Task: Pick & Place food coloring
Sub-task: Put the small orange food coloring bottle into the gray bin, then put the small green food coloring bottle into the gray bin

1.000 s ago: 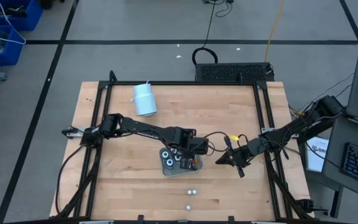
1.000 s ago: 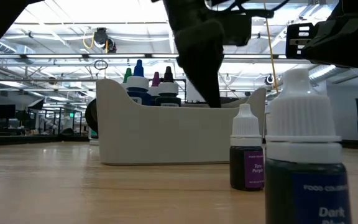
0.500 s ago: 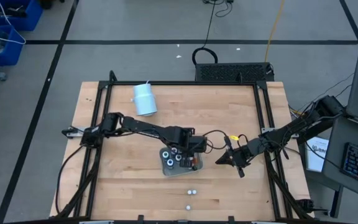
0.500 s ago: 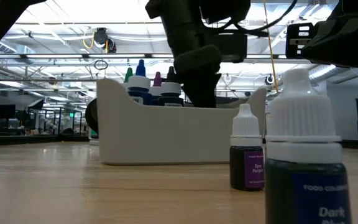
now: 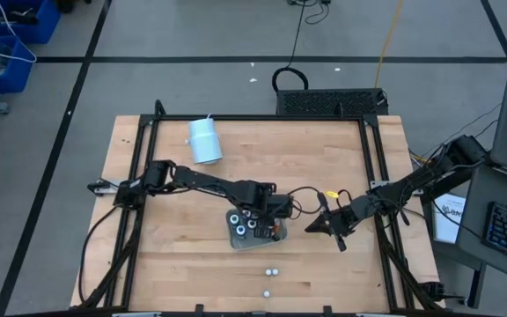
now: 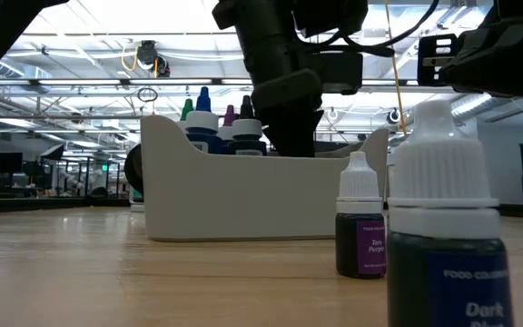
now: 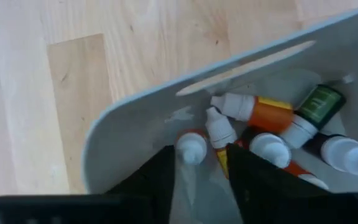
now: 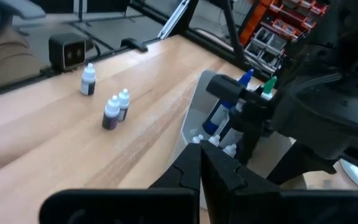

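Most food coloring bottles [image 7: 263, 118] lie jumbled in the grey tray [image 5: 236, 236] at mid-tabletop [image 5: 174, 220]; others stand at its 6 o'clock, one labelled "FOOD COLOR… Dark" [image 6: 443, 245]. The left gripper [image 7: 201, 163] reaches down into the tray, fingers parted, grasping nothing. The right gripper [image 8: 201, 163] hovers at 3 o'clock, clenched.

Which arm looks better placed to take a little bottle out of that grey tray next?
The left. Its end effector is open inside the tray, fingers either side of a small bottle. The right end effector waits beside the tray.
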Robot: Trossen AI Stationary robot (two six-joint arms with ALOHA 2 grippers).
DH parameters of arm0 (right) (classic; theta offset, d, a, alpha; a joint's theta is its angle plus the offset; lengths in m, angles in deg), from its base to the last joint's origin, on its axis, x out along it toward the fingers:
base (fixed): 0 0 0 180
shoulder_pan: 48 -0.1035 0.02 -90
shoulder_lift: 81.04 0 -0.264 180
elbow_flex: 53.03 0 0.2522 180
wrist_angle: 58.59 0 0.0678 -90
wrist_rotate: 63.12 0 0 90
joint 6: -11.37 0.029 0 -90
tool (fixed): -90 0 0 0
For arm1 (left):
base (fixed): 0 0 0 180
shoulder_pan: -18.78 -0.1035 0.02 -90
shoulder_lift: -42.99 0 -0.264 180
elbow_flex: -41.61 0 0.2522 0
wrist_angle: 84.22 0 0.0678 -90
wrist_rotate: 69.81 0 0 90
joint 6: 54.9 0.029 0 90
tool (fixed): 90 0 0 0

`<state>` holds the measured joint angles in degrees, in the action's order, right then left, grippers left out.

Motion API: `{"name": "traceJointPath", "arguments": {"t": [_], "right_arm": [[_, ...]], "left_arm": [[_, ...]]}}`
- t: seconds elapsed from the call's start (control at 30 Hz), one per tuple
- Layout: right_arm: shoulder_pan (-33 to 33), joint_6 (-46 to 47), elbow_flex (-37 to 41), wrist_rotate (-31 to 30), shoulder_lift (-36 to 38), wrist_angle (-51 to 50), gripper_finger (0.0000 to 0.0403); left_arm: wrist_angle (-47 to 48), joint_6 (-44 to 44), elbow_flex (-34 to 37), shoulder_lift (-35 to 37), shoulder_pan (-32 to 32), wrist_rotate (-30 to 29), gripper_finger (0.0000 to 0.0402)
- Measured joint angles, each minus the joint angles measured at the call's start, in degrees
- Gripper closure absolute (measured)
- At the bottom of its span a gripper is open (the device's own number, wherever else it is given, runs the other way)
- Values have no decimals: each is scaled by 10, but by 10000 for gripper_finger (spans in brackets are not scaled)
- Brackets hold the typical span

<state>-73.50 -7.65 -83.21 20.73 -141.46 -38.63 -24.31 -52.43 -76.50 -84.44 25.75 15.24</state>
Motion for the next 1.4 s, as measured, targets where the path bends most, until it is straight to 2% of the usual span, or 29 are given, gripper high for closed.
{"name": "traceJointPath", "arguments": {"t": [0.17, 0.3, 0.4, 0.47, 0.5, 0.53, 0.63, 0.73, 0.87, 1.0, 1.1, 1.17, 1.27, 1.4], "right_arm": [[0, 35, 0, 0, 0, 25, 403], [0, 39, 0, 0, 0, 31, 403], [0, 58, 0, 0, 0, 37, 403], [-3, 80, 0, 2, 0, 44, 403], [-5, 88, 0, 2, 0, 47, 403], [-7, 92, 0, 2, 0, 47, 403], [-18, 104, 0, 2, 0, 46, 403], [-27, 119, 0, 2, -3, 46, 403], [-44, 125, 0, 0, -5, 58, 403], [-55, 112, 0, -17, -6, 74, 403], [-55, 112, 0, -18, -6, 99, 403], [-54, 110, -3, -34, -6, 106, 403], [-56, 125, -36, -41, -16, 41, 403], [-80, 173, -148, -48, -86, -121, 403]], "left_arm": [[18, -5, -16, 0, 0, 0, 191], [93, -44, -112, 0, 11, 21, 161], [165, -76, -215, 0, 33, 51, 158], [205, -86, -289, 0, 56, 50, 169], [217, -84, -309, 4, 69, 43, 180], [204, -84, -296, 32, 84, 32, 193], [192, -92, -223, 128, 135, -9, 249], [171, -135, -141, 218, 198, -102, 312], [77, -151, 34, 330, 293, -213, 388], [-162, -134, 271, 417, 376, -320, 391], [-365, -100, 425, 437, 395, -371, 397], [-480, -83, 513, 439, 398, -384, 396], [-644, -70, 633, 438, 388, -384, 394], [-812, -83, 744, 439, 358, -392, 397]]}}
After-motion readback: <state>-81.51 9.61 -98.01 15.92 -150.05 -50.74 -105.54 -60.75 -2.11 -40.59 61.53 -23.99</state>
